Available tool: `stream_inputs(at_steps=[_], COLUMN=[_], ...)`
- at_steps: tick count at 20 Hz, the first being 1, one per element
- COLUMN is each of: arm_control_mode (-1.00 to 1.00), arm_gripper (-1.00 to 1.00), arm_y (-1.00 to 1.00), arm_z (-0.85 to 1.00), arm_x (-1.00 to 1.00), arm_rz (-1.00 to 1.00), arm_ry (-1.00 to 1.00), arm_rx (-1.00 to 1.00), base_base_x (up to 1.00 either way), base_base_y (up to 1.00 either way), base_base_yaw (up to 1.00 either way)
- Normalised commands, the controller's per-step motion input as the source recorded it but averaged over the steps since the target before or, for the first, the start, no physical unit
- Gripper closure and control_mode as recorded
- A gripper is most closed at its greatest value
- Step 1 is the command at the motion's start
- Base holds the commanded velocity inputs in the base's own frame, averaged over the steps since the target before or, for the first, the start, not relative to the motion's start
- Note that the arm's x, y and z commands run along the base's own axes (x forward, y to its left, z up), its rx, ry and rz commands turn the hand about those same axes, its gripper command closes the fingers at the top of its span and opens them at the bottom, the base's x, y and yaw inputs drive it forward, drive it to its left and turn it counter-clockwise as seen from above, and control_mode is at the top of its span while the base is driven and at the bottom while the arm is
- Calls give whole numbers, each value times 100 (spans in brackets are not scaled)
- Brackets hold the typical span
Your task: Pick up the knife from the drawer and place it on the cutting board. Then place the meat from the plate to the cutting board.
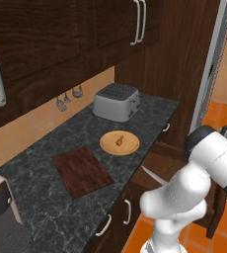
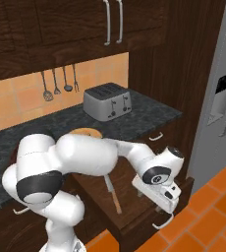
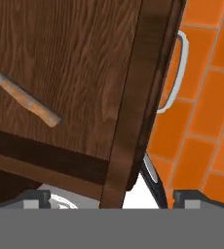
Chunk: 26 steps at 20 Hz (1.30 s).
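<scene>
The wide dark-brown wooden drawer (image 2: 134, 197) is pulled out so the robot can reach in, and the slim knife with a grey blade and tan wooden handle (image 2: 112, 194) lies flat inside it, alone. The two-finger gripper (image 2: 166, 202) hangs over the drawer's front edge, fingers spread wide, holding nothing. On the counter, the round tan plate (image 1: 130, 147) holds the small orange-brown meat (image 1: 119, 141), and the dark reddish-brown cutting board (image 1: 82, 171) beside it is bare.

Dark wood cabinets (image 1: 46, 44) all over, black marble surface (image 1: 51, 197), orange floor tiles (image 2: 213, 206), peach tiled wall (image 2: 16, 101) with hanging utensils (image 2: 58, 83), silver toaster (image 2: 106, 102), steel fridge (image 2: 218, 108).
</scene>
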Motion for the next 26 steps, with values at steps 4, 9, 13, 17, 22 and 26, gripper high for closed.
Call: stream_inputs(at_steps=[4, 9, 13, 17, 22, 26], arm_control_mode=[-100, -100, -100, -100, -100, -100], arm_gripper=[-100, -100, -100, -100, -100, -100], arm_y=[50, 60, 76, 66, 28, 9], arm_z=[36, -1, -20, -18, -24, -49], arm_x=[14, 3, 5, 29, 61, 51], arm_rz=[38, 34, 19, 12, 6, 1], arm_ry=[10, 3, 0, 0, 3, -4], arm_rx=[10, 0, 0, 0, 0, 0], base_base_x=[0, 0, 0, 0, 0, 0], base_base_y=[0, 0, 0, 0, 0, 0], base_base_yaw=[0, 0, 0, 0, 0, 0])
